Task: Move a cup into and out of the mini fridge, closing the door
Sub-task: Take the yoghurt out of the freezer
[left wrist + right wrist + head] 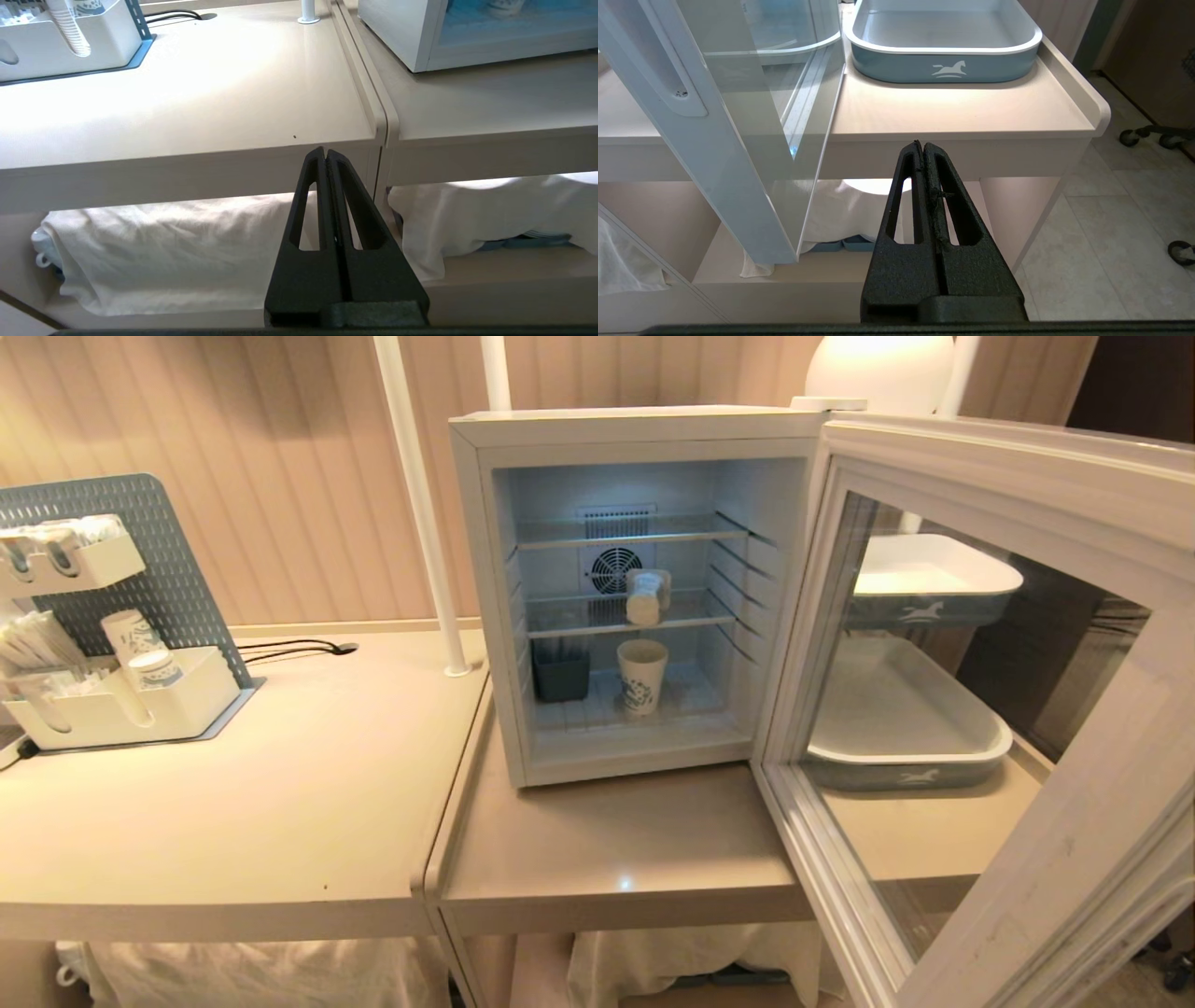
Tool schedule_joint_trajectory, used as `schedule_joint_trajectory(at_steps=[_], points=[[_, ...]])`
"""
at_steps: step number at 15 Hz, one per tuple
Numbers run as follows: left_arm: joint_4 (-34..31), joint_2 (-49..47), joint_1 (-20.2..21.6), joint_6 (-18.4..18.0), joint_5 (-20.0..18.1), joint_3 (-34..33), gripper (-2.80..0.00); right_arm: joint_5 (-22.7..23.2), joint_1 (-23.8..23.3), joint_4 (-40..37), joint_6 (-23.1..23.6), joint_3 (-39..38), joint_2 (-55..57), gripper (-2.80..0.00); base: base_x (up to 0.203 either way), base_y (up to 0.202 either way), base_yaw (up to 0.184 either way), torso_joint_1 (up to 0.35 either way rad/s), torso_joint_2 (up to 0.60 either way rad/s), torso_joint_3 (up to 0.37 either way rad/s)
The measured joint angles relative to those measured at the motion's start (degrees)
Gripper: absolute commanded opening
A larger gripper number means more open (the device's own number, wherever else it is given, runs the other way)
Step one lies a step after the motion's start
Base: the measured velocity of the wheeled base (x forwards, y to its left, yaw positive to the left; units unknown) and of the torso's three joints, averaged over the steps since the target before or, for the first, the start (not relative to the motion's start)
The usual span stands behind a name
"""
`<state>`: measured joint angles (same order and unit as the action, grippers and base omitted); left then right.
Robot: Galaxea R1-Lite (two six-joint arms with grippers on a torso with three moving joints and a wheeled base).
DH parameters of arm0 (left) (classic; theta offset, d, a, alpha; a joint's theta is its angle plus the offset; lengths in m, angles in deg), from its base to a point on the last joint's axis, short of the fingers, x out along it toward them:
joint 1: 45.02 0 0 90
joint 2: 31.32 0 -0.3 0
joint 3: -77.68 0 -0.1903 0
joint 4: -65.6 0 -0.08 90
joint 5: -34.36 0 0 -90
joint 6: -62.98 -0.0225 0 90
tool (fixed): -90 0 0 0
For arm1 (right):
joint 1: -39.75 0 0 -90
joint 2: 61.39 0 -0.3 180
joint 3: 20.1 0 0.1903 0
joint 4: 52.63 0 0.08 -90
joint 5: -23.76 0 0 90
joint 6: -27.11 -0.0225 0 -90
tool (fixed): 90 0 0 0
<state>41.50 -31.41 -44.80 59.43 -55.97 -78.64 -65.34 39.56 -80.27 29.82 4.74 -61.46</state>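
Holding the left gripper (325,151) low before the mini fridge's (485,616) front left corner, the right gripper (923,143) outside the swung-open door (1027,457), both pinched shut on nothing. Leaving the cup (645,598) up and beyond, on the fridge's middle shelf, probably favouring the left.

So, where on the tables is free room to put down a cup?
Free: the left table between the organiser and the mini fridge; also the strip before the fridge, bordered by the open door. Crowded: the fridge floor, with a paper cup and dark box; the tray behind the door.
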Motion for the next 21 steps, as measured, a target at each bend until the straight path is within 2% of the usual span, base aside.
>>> schedule_joint_trajectory(at_steps=[2, 11, 16, 21], points=[[0.2, 0.0, 0.0, 0.2, 0.0, -0.1, -2.8, 0.0, 0.0, 0.0, 0.0, 0.0, 0.0, -2.8, -0.032, 0.0, -0.001, 0.0, 0.0, 0.001], [0.3, 0.1, 0.0, 0.6, 0.0, -0.3, -2.8, 0.0, 0.0, -0.1, 0.1, 0.1, 0.0, -2.8, -0.18, 0.0, 0.0, 0.002, 0.0, 0.002], [0.3, 0.1, 0.0, 0.2, 0.0, -0.2, -2.8, -0.1, 0.1, 0.0, 0.0, 0.0, 0.0, -2.8, 0.0, 0.026, 0.002, 0.001, 0.0, 0.001], [0.3, 0.1, 0.0, 0.3, 0.1, -0.2, -2.8, -0.1, 0.0, -0.1, -0.1, 0.0, 0.0, -2.8, 0.0, 0.189, 0.001, 0.001, 0.01, 0.003]])
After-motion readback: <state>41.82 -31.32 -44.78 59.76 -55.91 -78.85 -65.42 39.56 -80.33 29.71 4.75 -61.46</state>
